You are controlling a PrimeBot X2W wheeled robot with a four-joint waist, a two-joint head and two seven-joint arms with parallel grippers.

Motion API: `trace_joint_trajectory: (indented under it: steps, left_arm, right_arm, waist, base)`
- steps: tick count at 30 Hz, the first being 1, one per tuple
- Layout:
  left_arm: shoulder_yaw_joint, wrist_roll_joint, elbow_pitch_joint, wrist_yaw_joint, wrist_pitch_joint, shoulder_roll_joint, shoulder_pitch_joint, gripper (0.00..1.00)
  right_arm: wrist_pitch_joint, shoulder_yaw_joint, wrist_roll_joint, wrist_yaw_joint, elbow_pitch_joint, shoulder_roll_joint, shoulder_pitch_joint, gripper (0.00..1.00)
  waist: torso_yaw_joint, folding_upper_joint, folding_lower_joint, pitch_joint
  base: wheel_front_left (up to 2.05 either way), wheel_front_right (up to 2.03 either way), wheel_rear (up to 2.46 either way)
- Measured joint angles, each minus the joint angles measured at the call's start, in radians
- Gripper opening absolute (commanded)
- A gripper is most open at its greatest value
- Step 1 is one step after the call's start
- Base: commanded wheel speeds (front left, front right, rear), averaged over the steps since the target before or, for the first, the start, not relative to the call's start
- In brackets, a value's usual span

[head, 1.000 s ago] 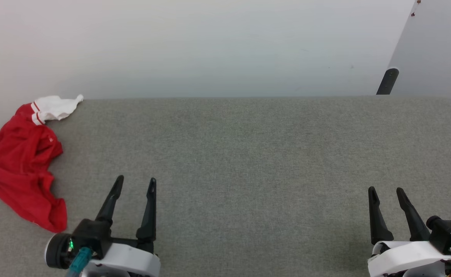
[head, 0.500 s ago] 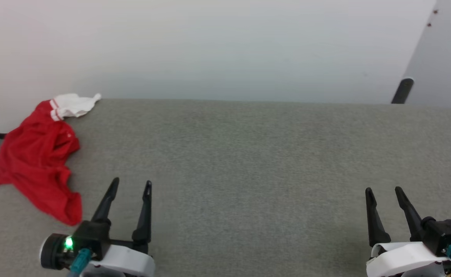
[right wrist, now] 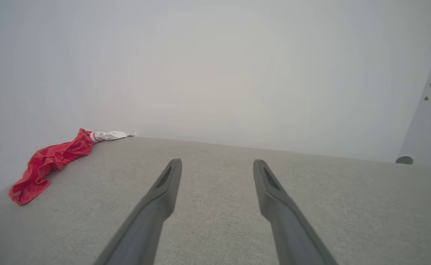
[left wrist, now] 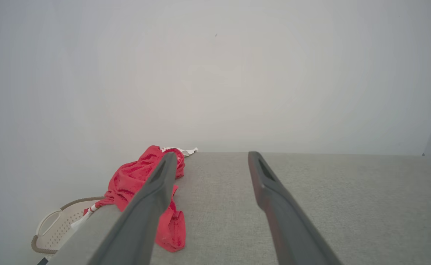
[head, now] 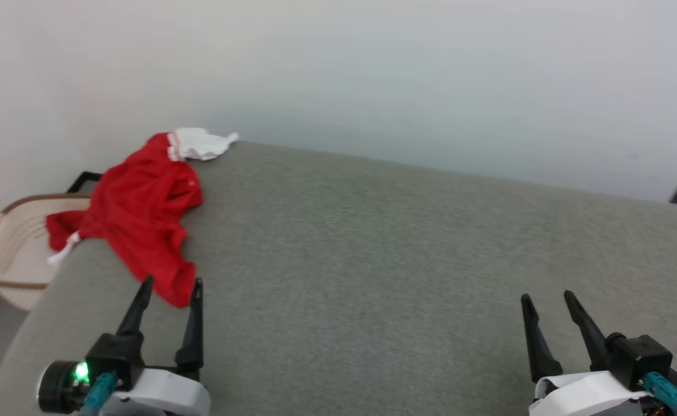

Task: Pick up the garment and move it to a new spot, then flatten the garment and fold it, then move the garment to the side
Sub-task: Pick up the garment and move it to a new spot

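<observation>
Pick-up step: left claw (head: 173,280) and right claw (head: 546,296) gape empty; next, the left should pinch the crumpled garment (head: 141,214) just ahead.

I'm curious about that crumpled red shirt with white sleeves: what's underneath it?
Grey fabric tabletop lies under the red shirt; its left part hangs over the edge above a cream brown-rimmed basket. Anything beneath the folds is hidden.
</observation>
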Motion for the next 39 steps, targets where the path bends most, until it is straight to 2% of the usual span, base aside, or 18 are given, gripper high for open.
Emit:
trace_joint_trajectory:
  steps: [10,16,21,23,24,25,27,28,29,33,39]
  left_arm:
    - [0.028,-0.019,0.021,0.0,0.0,0.008,0.016,1.0]
    - [0.034,-0.095,0.052,-0.015,0.028,0.012,-0.015,1.0]
    - [0.021,-0.193,0.038,-0.027,0.14,0.07,-0.118,1.0]
    - [0.031,-0.236,0.028,-0.028,0.185,0.111,-0.176,1.0]
    - [0.038,-0.271,0.024,-0.028,0.224,0.162,-0.242,1.0]
    - [0.038,-0.271,0.024,-0.028,0.224,0.162,-0.242,1.0]
    - [0.04,-0.305,0.024,-0.029,0.268,0.201,-0.302,1.0]
    - [0.037,-0.342,0.029,-0.031,0.319,0.24,-0.363,1.0]
    - [0.037,-0.342,0.029,-0.031,0.319,0.24,-0.363,1.0]
    - [0.047,-0.413,0.067,-0.031,0.433,0.317,-0.483,1.0]
    - [0.053,-0.487,0.166,-0.031,0.586,0.393,-0.636,1.0]
  right_arm:
    - [-0.004,0.056,0.031,0.0,0.018,0.0,-0.001,1.0]
    - [-0.003,0.064,0.029,0.0,0.024,0.001,-0.009,1.0]
    - [0.015,0.058,0.004,0.0,0.008,0.001,-0.019,1.0]
    - [0.024,0.051,-0.008,0.0,-0.011,0.001,-0.035,1.0]
    - [0.031,0.044,-0.022,0.0,-0.03,0.001,-0.051,1.0]
    - [0.031,0.044,-0.022,0.0,-0.03,0.001,-0.051,1.0]
    - [0.038,0.038,-0.034,0.0,-0.046,0.001,-0.068,1.0]
    - [0.046,0.03,-0.046,0.0,-0.064,0.001,-0.083,1.0]
    - [0.046,0.03,-0.046,0.0,-0.064,0.001,-0.083,1.0]
    - [0.058,0.017,-0.067,0.0,-0.104,0.001,-0.116,1.0]
    - [0.077,0.007,-0.092,0.0,-0.158,0.001,-0.154,1.0]
  waist:
    - [0.126,0.0,0.0,-0.03]
    - [0.163,0.0,0.0,-0.028]
    - [0.156,0.0,0.0,0.0]
    - [0.149,0.0,0.0,0.021]
    - [0.14,0.0,0.0,0.045]
    - [0.14,0.0,0.0,0.045]
    - [0.129,0.0,-0.0001,0.074]
    - [0.114,0.0,0.0,0.107]
    - [0.114,0.0,0.0,0.107]
    - [0.079,0.0,0.0,0.182]
    - [0.024,0.0,-0.0001,0.296]
  base:
    - [0.0,0.0,0.0]
    - [0.0,0.0,0.0]
    - [0.0,0.0,0.0]
    - [0.0,0.0,0.0]
    - [0.0,0.0,0.0]
    - [0.0,0.0,0.0]
    - [0.0,0.0,0.0]
    - [0.0,0.0,0.0]
    - [0.0,0.0,0.0]
    - [0.0,0.0,0.0]
    - [0.0,0.0,0.0]
